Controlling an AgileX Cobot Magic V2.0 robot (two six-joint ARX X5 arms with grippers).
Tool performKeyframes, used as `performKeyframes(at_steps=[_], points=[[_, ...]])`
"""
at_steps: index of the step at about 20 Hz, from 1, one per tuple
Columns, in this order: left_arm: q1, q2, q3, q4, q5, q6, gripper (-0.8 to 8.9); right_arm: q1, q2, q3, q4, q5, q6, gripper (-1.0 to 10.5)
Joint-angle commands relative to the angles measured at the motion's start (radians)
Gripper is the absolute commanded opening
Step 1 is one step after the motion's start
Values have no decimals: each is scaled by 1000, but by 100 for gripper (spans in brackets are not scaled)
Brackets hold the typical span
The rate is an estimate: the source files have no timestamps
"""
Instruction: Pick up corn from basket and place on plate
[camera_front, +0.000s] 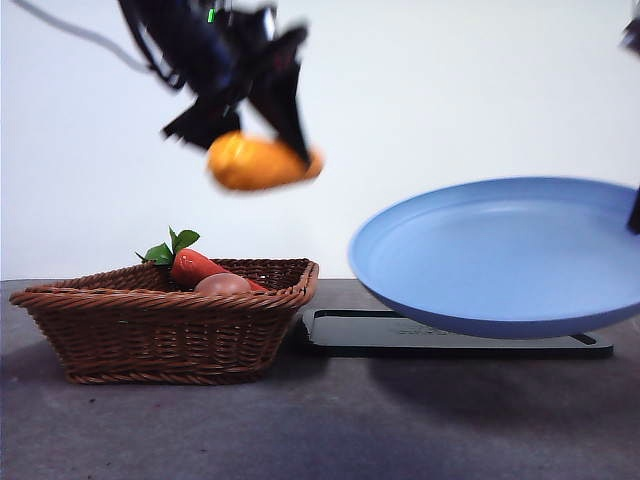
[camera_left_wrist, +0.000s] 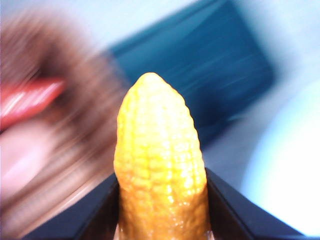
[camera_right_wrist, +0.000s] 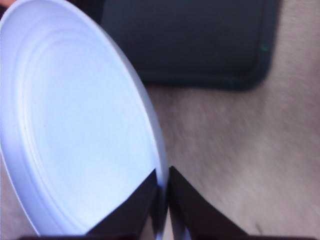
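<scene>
front view looks level across the tabletop (camera_front: 320, 430); both wrist views look down closely, sharing the black tray (camera_left_wrist: 200, 75).

A red-orange carrot with green leaves (camera_front: 193, 264) lies beside a pinkish-tan rounded item (camera_front: 222, 284); a flat black tray (camera_front: 360, 331) rests on the grey worktop (camera_front: 320, 430).

The corn (camera_left_wrist: 161, 170) is glossy yellow shading to orange, patterned with neat rows of small kernels. The black left gripper (camera_front: 262, 128) contrasts with it. The plate (camera_front: 505, 252) is plain light blue, with no pattern. The basket (camera_front: 165, 325) is brown woven wicker with a braided rim. In it, the carrot (camera_front: 198, 267) is red-orange with green leaves, beside a pinkish-tan rounded item (camera_front: 222, 284). The tray (camera_front: 360, 330) is flat black, and the table (camera_front: 320, 430) is dull grey.
</scene>
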Motion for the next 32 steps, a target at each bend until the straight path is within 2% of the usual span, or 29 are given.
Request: performKeyframes(at_steps=[1, 4, 11, 15, 19, 21, 27, 32], points=[[-44, 4, 22, 31, 80, -9, 191, -18, 87, 23, 48, -81, 55, 1], [-117, 14, 22, 31, 99, 37, 191, -27, 195, 39, 88, -196, 80, 1], [-250, 82, 22, 55, 42, 127, 191, -37, 232, 125, 92, -292, 89, 1], [-265, 125, 22, 53, 38, 130, 196, -37, 232, 153, 79, -301, 89, 1], [-265, 127, 22, 55, 38, 130, 341, -37, 232, 153, 71, -301, 88, 1], [-265, 127, 22, 51, 38, 128, 378, -37, 233, 153, 72, -289, 88, 1], [-265, 102, 58, 38, 45, 113, 379, -37, 246, 153, 81, -241, 81, 1], [-257, 91, 196, -91, 45, 119, 378, -55, 328, 155, 140, -221, 85, 1]])
